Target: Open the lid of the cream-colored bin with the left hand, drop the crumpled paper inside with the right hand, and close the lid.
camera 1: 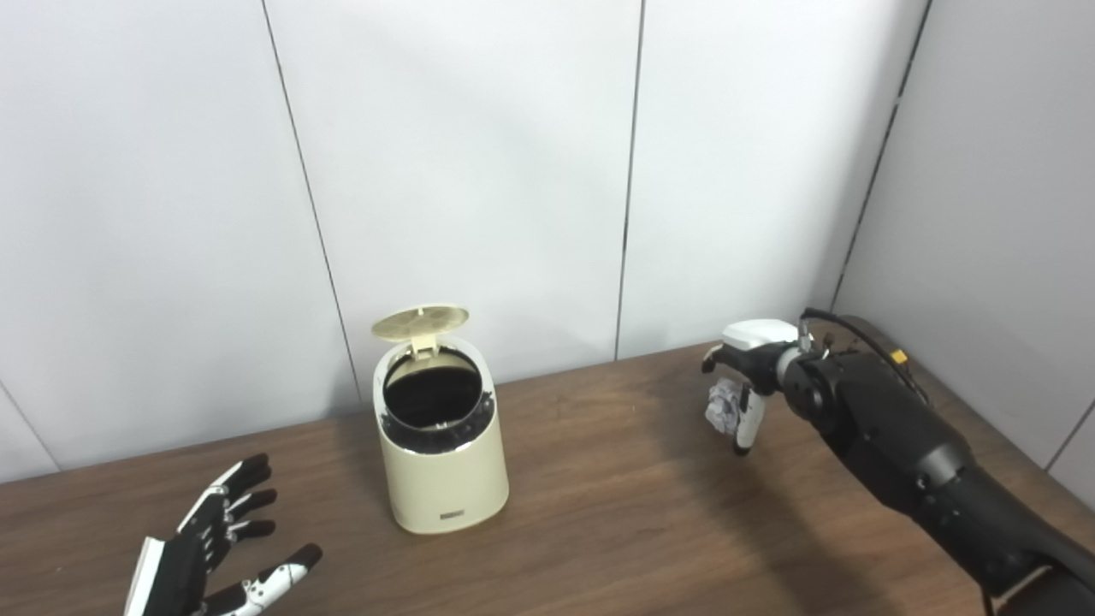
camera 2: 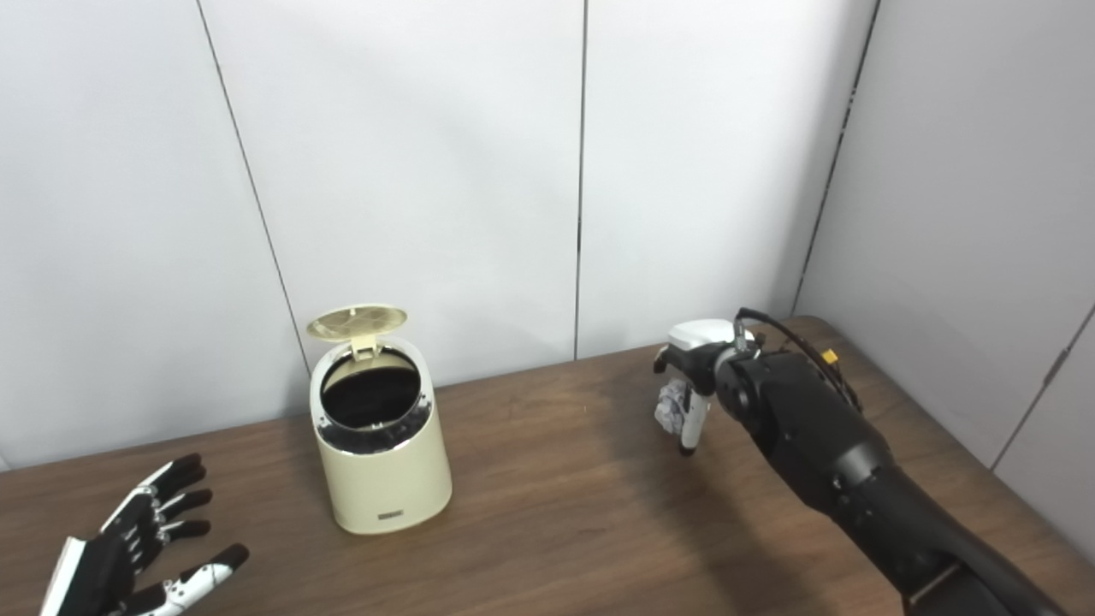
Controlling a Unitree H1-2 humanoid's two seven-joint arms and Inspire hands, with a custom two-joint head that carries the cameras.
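Cream-colored bin (camera 1: 440, 462) stands on the table (camera 1: 599, 513), lid (camera 1: 420, 320) tipped up, its dark inside hiding any contents; the small front label is unreadable. My right hand (camera 1: 742, 381), well right of it, is open around the crumpled paper (camera 1: 724, 405) on the wood. My left hand (camera 1: 214, 547) hovers spread, holding nothing.
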